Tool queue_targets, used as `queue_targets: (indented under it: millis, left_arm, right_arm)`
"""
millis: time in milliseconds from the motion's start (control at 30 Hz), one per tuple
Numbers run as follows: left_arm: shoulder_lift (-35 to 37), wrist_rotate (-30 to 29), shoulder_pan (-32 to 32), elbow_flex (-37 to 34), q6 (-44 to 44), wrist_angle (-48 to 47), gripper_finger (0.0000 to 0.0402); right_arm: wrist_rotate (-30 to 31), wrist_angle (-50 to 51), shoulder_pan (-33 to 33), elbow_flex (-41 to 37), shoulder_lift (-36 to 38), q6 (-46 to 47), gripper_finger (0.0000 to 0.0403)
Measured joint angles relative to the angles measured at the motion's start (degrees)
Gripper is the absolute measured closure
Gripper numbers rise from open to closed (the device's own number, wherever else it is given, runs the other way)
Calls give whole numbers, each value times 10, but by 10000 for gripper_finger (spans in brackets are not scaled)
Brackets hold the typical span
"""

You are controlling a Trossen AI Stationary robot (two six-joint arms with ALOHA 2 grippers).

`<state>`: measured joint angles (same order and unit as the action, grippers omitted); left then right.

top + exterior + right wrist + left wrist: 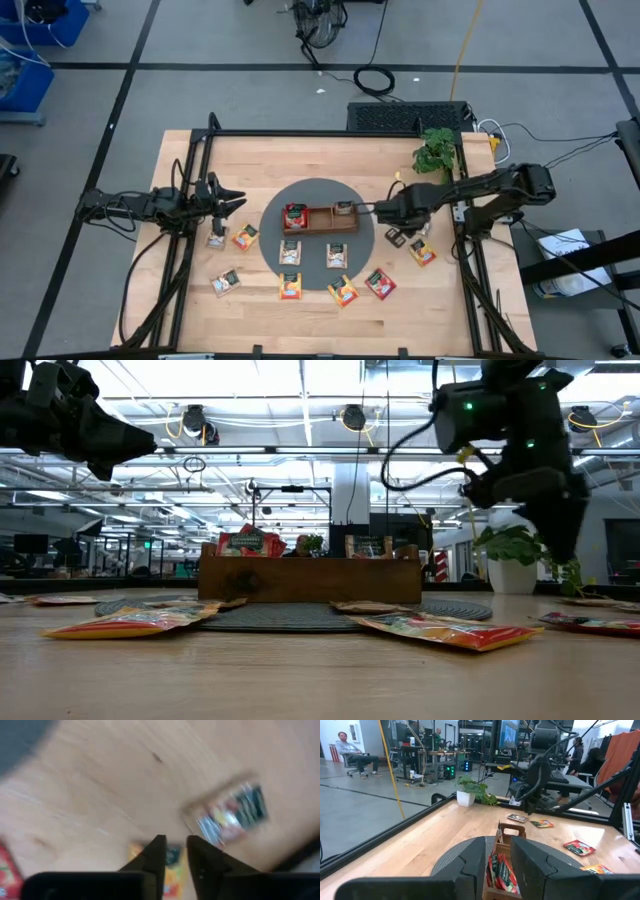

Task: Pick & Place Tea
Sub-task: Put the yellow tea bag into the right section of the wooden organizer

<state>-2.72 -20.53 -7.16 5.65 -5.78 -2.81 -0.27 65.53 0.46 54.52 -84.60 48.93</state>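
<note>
A grey concrete floor (200, 100) surrounds the wooden surface (200, 160). On its round mat (318, 190), a tray (320, 218) holds some tea (294, 214); more packets lie around it. Both grippers, left (236, 197) and right (378, 209), hover with jaws slightly parted, empty.

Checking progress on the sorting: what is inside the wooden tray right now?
In the wooden tray, red packets stand in the left compartment and a whitish packet in the right one. The middle compartment looks bare. Anything beneath those packets is covered.

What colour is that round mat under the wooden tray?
Dark grey. The round mat shows best in the high view, lying on the pale wooden table under the brown wooden tray.
</note>
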Motion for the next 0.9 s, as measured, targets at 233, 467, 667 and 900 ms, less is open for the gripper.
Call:
queue_targets:
  millis: [233, 467, 667, 900]
  left_arm:
    - [0, 0, 0, 0, 0, 0, 309]
    - [0, 0, 0, 0, 0, 0, 309]
    - [0, 0, 0, 0, 0, 0, 309]
    - [0, 0, 0, 0, 0, 0, 309]
  right_arm:
    - [-1, 44, 6, -16, 1, 42, 195]
    - [-52, 7, -9, -131, 0, 196, 68]
    - [-86, -54, -1, -189, 17, 205, 34]
    - [30, -88, -1, -181, 97, 214, 53]
